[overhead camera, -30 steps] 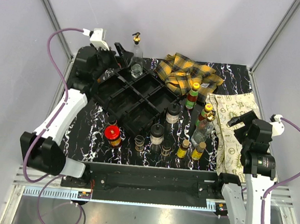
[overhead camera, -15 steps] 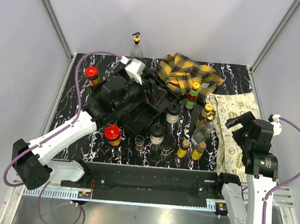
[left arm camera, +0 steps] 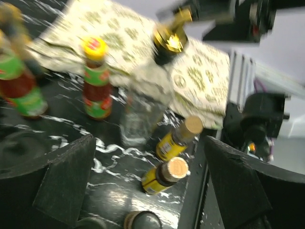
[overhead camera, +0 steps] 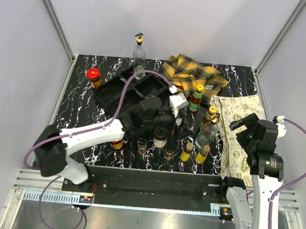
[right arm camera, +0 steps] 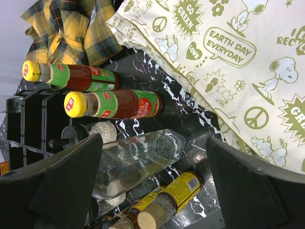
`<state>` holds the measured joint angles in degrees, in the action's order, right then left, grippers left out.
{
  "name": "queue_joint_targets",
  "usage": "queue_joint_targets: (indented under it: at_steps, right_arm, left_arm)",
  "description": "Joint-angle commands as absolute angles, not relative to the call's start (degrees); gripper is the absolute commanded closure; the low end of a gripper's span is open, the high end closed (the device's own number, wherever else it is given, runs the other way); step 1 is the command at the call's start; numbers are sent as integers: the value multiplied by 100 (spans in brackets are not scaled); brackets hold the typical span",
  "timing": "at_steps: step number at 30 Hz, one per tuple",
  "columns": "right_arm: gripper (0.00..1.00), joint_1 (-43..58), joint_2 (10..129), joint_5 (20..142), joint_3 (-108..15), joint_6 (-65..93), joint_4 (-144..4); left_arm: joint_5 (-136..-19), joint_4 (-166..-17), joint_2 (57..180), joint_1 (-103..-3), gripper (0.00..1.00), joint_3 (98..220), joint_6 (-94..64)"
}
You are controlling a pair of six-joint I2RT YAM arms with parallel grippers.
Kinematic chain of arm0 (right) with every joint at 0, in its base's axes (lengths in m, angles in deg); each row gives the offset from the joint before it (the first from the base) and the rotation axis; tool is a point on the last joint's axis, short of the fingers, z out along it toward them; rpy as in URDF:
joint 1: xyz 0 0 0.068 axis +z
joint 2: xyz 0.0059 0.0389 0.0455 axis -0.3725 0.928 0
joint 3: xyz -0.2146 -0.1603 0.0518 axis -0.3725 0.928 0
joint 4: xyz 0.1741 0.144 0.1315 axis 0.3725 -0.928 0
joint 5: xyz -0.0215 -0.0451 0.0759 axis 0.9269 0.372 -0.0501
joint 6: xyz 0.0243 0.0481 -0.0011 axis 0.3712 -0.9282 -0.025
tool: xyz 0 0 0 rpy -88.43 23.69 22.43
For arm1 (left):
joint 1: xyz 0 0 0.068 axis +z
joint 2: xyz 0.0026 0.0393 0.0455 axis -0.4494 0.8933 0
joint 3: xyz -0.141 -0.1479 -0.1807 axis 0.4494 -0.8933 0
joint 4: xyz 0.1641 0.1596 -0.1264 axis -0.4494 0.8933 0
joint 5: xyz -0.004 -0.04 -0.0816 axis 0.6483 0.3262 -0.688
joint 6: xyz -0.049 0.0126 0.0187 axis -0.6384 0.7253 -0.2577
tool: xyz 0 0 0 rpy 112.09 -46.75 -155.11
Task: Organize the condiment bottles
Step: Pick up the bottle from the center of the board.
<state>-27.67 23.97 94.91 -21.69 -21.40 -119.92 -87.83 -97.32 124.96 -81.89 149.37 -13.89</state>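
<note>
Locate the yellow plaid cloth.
Top view: the yellow plaid cloth lies bunched at the far edge, right of the black tray, just behind a yellow-capped sauce bottle.

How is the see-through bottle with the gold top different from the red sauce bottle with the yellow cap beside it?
The clear glass bottle with the gold spout is see-through; the yellow-capped red sauce bottle shows dark red sauce and a green label. The glass one is fatter. Both stand upright on the black marbled table.
</note>
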Motion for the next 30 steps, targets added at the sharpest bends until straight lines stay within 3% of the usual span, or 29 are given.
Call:
queue_joint_targets:
  at_steps: [1,16,30]
  right_arm:
    - [0,-2785,2305,9445,-2235,-2154,-11903]
    - [0,-2785,2419,9516,-2041,-2128,-11736]
    - [0,-2785,2472,9524,-2085,-2049,-11727]
  left_arm:
    - [-9161,-10711,12968,-8480,2,15102,-1221]
    - [-9046,-11741,14111,-8533,8,16042,-1248]
    - [-9258,-11530,14920,-8524,23,16860,-1222]
